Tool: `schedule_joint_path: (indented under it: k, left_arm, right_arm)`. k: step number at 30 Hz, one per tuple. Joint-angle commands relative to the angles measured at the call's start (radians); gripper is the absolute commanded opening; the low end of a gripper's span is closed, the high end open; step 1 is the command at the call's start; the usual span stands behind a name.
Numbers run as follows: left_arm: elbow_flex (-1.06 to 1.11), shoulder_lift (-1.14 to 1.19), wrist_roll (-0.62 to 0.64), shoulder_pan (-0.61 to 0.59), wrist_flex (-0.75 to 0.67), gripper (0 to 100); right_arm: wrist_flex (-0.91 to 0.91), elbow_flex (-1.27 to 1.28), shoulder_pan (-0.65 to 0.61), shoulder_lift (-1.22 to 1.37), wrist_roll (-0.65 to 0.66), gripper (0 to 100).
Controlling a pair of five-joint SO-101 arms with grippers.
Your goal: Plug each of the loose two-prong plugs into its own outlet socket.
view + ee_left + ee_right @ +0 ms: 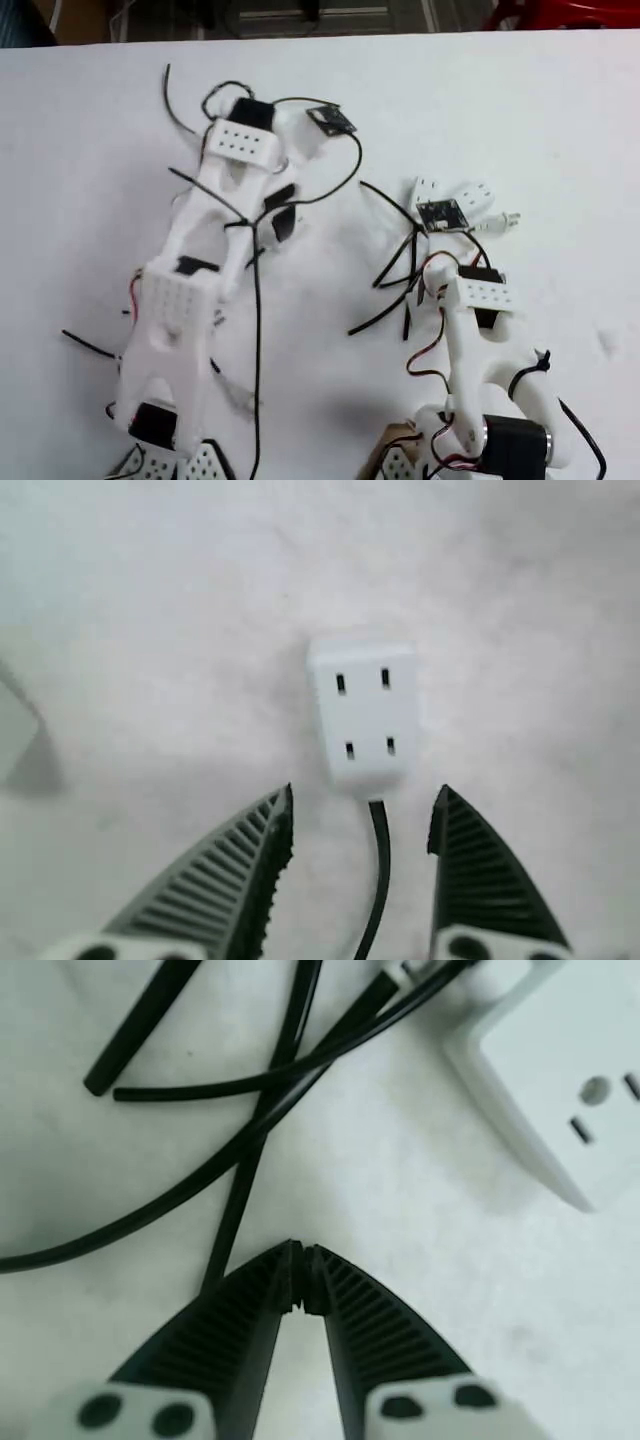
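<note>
Trailing black cord (380,865), white four-slot outlet (363,715)

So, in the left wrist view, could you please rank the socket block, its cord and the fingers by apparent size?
1. The fingers, though nearness to the camera inflates them.
2. The socket block.
3. The cord, smallest.

The left pincer (362,815) stands spread apart, while the right pincer (302,1270) has its tips pressed together.

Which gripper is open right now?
The left gripper: its fingers stand apart, flanking the black cord of the white socket block. The right gripper is shut.
</note>
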Motion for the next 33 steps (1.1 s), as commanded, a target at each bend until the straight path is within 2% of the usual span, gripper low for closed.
schedule_joint_path:
  k: [1,12,19,24,33]
  left_arm:
    - [0.201,-0.292,-0.078,-0.035,0.008,23]
    - [0.939,-0.791,-0.47,-0.208,0.003,23]
    - [1.154,-0.9,-0.451,-0.292,0.002,23]
    - [1.252,-0.9,-0.502,-0.321,-0.026,23]
    - [1.452,-0.9,-0.502,-0.318,-0.345,23]
  right_arm:
    - [-0.015,-0.009,0.008,-0.002,0.009,2.5]
    - [-0.015,-0.009,0.008,-0.002,0.009,2.5]
    - [-0.013,-0.009,0.008,-0.002,0.009,2.5]
    - [-0.013,-0.009,0.007,-0.002,0.009,2.5]
    - [-0.013,-0.009,0.007,-0.002,0.009,2.5]
